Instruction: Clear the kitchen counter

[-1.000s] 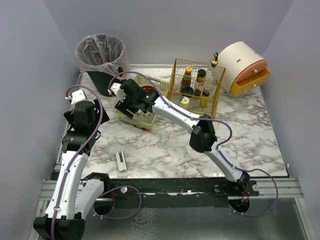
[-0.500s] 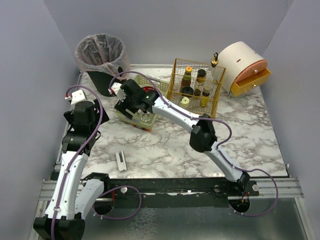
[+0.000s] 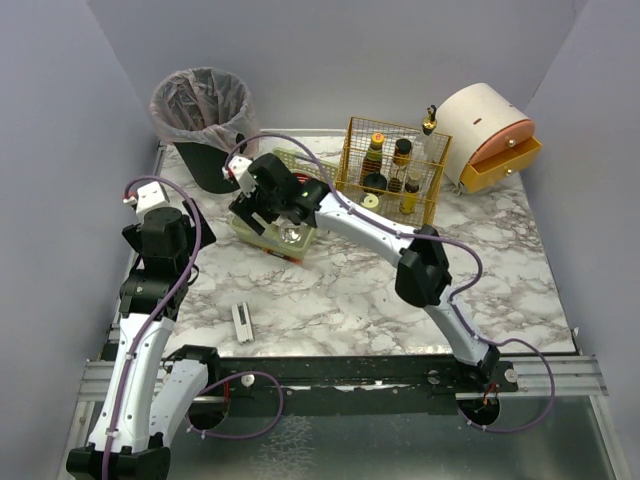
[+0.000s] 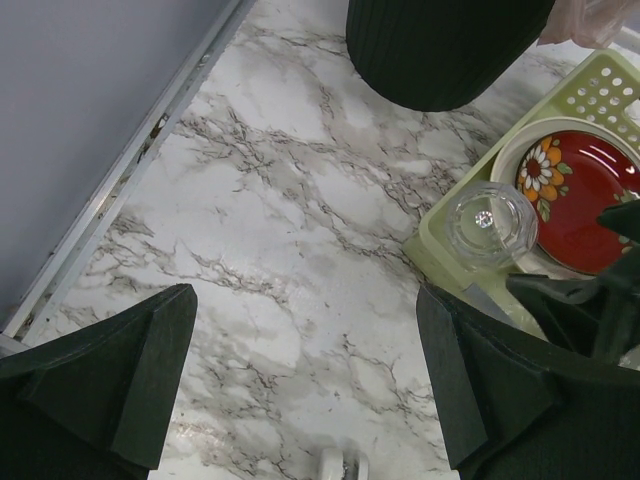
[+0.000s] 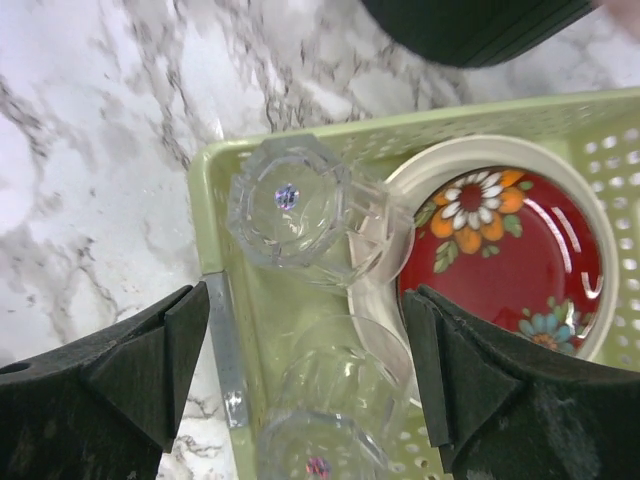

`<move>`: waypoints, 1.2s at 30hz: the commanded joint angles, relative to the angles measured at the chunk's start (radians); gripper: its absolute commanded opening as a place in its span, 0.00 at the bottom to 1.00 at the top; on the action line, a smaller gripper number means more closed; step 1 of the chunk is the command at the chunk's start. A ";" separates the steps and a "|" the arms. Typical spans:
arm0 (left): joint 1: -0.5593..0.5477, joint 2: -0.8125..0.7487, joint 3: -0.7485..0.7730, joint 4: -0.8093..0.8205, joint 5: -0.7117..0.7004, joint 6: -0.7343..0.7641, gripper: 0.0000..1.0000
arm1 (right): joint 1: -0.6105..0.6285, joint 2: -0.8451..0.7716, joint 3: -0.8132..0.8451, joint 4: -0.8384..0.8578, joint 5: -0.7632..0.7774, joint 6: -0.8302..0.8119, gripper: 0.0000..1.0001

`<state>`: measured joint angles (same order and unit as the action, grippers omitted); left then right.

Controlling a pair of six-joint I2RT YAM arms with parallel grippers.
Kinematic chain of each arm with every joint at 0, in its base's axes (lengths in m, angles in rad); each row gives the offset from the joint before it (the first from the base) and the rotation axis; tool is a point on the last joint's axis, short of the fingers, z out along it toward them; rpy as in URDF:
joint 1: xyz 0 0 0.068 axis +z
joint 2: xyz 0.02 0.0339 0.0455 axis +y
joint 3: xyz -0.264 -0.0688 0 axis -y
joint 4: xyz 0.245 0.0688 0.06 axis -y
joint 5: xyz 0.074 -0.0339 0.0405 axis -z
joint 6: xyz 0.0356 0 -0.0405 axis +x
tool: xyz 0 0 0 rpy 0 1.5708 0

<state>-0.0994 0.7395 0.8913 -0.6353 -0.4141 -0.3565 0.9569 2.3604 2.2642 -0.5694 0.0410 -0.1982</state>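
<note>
The marble bench (image 3: 480, 260) stretches out from the arm bases and carries everything in view. A black lined bin (image 3: 200, 120) stands at its far left corner, a wire basket (image 3: 392, 175) of bottles at the far middle, and a round box (image 3: 490, 135) with an open drawer at the far right. The pale green tray (image 5: 330, 135) sits between the bin and the basket. It holds a red flowered plate (image 5: 505, 240). A clear glass (image 5: 288, 200) lies tipped in the tray's corner, touching the plate's rim, and a second glass (image 5: 340, 380) sits just nearer the wrist. The right fingers (image 5: 305, 345) hover over that tray. Over the last second they have spread wider and now stand released, one on each side of the glasses, touching neither and gripping nothing. The right elbow has also swung a little outward. This suggests a glass has just been let go into the tray, so one more loose item is likely off the marble. The left fingers (image 4: 305, 380) are spread fully over bare marble near the left rail, empty, and that arm has shifted slightly towards the rail. A small white clip-like piece (image 3: 242, 322) lies alone near the front edge, well apart from the tray, and probably needs collecting next.
</note>
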 commanded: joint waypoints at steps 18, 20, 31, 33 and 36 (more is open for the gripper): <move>0.005 -0.070 -0.019 0.046 0.029 0.015 0.99 | -0.053 -0.695 -0.619 0.118 -0.171 0.189 0.89; 0.006 -0.075 -0.020 0.047 0.032 0.017 0.99 | -0.090 -0.761 -0.729 0.141 -0.196 0.227 0.89; 0.006 -0.066 -0.018 0.047 0.030 0.020 0.99 | -0.386 -1.278 -1.177 0.190 -0.197 0.395 0.92; 0.004 -0.067 -0.018 0.046 0.033 0.021 0.99 | -0.415 -1.361 -1.229 0.163 -0.144 0.409 0.92; 0.004 -0.073 -0.018 0.049 0.041 0.024 0.99 | -0.456 -1.478 -1.303 0.132 -0.055 0.445 0.92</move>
<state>-0.0982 0.6754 0.8818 -0.6067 -0.4034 -0.3462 0.5381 0.9905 1.0428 -0.3923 -0.1299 0.1810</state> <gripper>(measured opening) 0.990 0.918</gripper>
